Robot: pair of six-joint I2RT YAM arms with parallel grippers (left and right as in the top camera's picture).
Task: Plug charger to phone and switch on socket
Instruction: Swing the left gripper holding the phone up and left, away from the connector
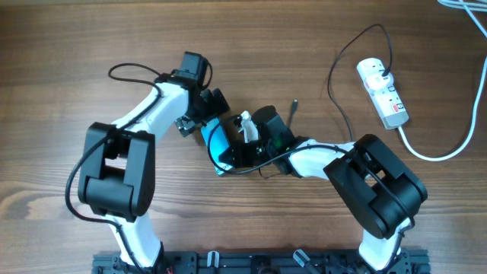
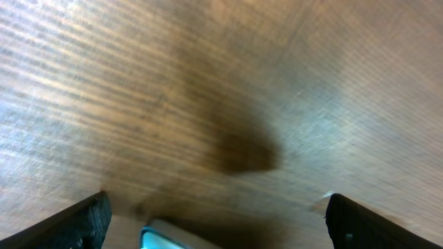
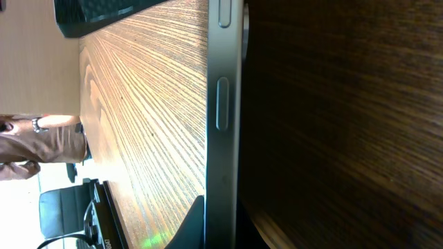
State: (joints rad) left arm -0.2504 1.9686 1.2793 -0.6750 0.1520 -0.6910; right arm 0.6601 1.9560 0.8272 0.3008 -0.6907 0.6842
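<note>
Overhead, the left gripper point(image 1: 204, 114) is spread as wide as it goes, its jaws on either side of the far-left end of the phone point(image 1: 215, 144) without closing on it. The left wrist view shows both black fingertips point(image 2: 83, 221) at the lower corners, bare bench point(image 2: 228, 83) between them and one corner of the phone point(image 2: 163, 238) just inside the left one. The left arm rises from its base at the near left, runs far along the bench, then bends back right and down to the phone.

The right gripper point(image 1: 245, 129) is pressed together, gripping the phone by its edge at the middle of the bench. In the right wrist view the phone point(image 3: 223, 124) fills the middle edge-on, its side buttons showing. The right arm reaches left from its base at the near right, low and nearly level.

The charger point(image 1: 293, 106) lies with its small tip just beyond the right gripper, not in the phone. Its thin black cable loops to the socket point(image 1: 383, 93) at the far right, where a white cable point(image 1: 441, 152) trails off.
</note>
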